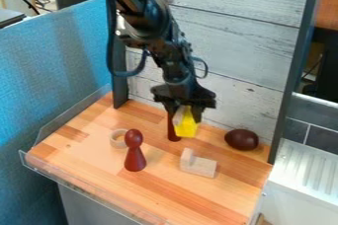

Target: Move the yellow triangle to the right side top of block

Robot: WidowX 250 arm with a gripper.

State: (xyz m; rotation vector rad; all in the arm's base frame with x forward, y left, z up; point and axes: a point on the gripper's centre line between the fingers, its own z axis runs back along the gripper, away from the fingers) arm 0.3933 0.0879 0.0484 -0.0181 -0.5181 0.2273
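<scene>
Fingers (pixel 197 113) clamped on yellow triangle (pixel 187 125), apparently up off table (pixel 79 157). Dark red piece (pixel 173 132) just behind it. Pale wooden block (pixel 200 165) nearer camera, upright part left, low part right. Triangle probably light, stiff, smooth, not fragile; may slip or twist if pinched near a corner. Best hold: opposite side faces, near middle, underside free for setting down.

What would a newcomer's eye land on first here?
The bright yellow block, held by the black two-finger gripper over the light wooden tabletop. Next come the dark red, round-headed peg figure standing left of centre and the dark brown egg-shaped object at the right.
</scene>
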